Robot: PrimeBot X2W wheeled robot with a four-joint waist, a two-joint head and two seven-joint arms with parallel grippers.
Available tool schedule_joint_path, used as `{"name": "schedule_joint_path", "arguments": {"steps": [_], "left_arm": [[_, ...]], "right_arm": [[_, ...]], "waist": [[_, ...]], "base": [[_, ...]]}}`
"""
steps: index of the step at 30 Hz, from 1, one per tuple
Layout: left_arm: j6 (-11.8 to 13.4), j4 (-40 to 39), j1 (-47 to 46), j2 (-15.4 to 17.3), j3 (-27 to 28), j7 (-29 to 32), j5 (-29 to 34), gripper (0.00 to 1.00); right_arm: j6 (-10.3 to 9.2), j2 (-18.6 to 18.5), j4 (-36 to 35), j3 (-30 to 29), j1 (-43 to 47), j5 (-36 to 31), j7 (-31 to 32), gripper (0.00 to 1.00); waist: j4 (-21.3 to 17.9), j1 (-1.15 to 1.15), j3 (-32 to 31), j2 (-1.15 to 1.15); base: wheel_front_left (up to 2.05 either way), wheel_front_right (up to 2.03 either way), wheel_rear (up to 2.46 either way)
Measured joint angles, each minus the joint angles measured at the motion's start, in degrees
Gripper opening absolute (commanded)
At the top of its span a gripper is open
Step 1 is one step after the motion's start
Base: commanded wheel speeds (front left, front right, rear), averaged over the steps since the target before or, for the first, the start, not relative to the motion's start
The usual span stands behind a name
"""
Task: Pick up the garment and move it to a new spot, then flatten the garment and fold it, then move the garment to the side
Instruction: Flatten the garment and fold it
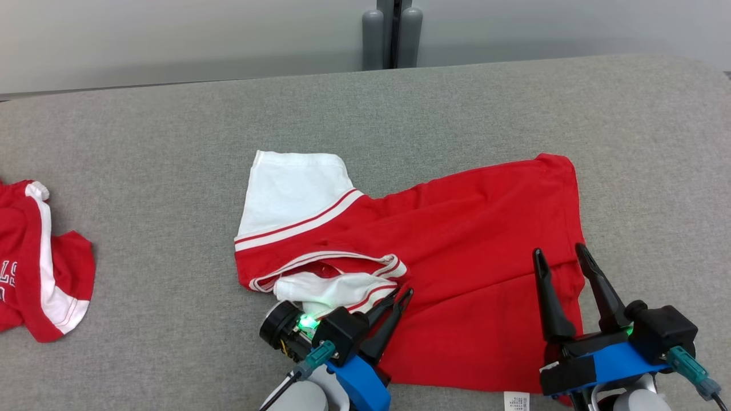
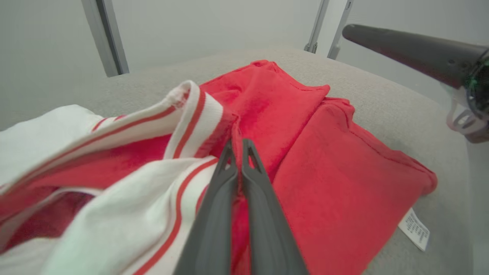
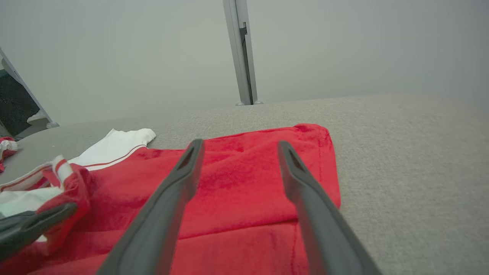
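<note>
The garment (image 1: 457,240) is a red T-shirt with white, red-striped sleeves, lying crumpled across the middle of the grey table (image 1: 171,142). One white sleeve (image 1: 291,191) lies flat at its far left. My left gripper (image 1: 402,294) is shut on the garment at the striped collar, with red cloth pinched between its fingers (image 2: 252,179) and bunched over them in the right wrist view (image 3: 65,191). My right gripper (image 1: 558,251) stands open just above the shirt's near right corner, nothing between its fingers (image 3: 179,175).
A second red and white garment (image 1: 40,262) lies at the table's far left edge. Two grey posts (image 1: 391,34) stand behind the table's far edge. A white care label (image 1: 515,401) pokes out at the shirt's near edge.
</note>
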Motion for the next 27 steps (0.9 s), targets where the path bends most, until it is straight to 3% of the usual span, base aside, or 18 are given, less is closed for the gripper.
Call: {"name": "schedule_joint_path", "arguments": {"steps": [2,3,9,18,27], "left_arm": [[0.0,1.56,-0.56,-0.35,-1.04,0.0,-0.58,0.81],[0.0,1.74,-1.08,-0.55,-1.15,0.0,-0.64,1.0],[0.0,-3.41,-0.07,-0.87,4.32,0.0,-0.41,1.0],[0.09,-8.88,7.48,1.91,15.16,0.0,2.74,1.0],[0.03,-6.67,11.11,2.41,16.89,-0.01,4.02,1.0]], "right_arm": [[0.0,0.0,0.12,-0.01,0.01,0.0,0.0,1.0],[0.0,0.0,0.2,-0.04,0.01,0.0,0.0,1.0],[0.0,0.01,0.52,-0.81,0.37,0.0,0.0,1.0],[0.0,0.01,1.23,-0.45,1.34,0.2,0.0,1.0],[0.0,0.0,1.02,-0.53,1.54,0.27,0.0,1.0]], "waist": [[-0.14,0.0,-0.13,0.0],[-0.12,0.0,-0.2,0.0],[1.03,0.0,-1.47,0.0],[3.69,0.0,-4.1,0.0],[4.04,0.0,-3.72,0.0]], "base": [[0.0,0.0,0.0],[0.0,0.0,0.0],[0.0,0.0,0.0],[0.0,0.0,0.0],[0.0,0.0,0.0]]}}
